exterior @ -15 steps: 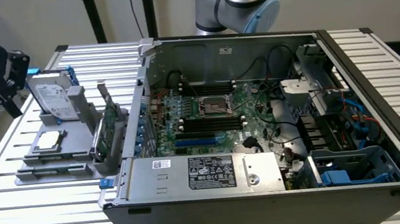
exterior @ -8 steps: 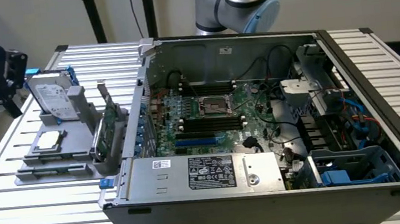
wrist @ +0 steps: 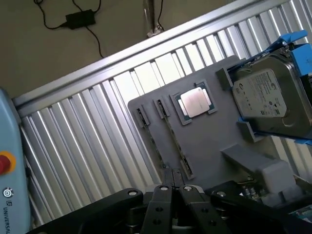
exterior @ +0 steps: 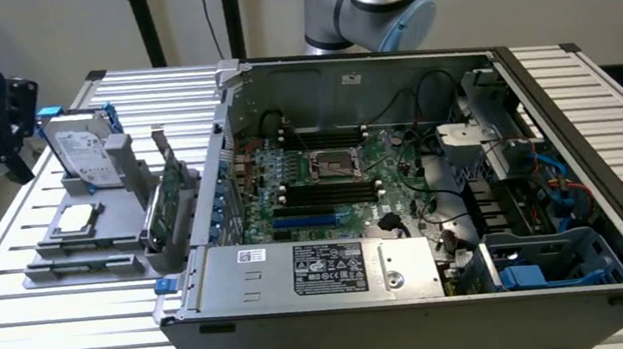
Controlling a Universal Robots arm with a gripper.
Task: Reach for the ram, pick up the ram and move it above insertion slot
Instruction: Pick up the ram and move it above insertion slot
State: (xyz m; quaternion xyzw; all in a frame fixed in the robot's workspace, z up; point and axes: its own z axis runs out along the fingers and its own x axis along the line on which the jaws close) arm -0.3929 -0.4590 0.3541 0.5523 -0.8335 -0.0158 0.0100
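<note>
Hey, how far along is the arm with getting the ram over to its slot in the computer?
Done: nothing yet. The thin strip that looks like the ram stands edge-up in the grey holder. In hand: the gripper hangs over that holder, jaws shut, nothing seen between them. Left: the grasp, the lift and the carry to the black memory slots.

Probably a robotics lab: opened computer case on aluminium-profile bench.
</note>
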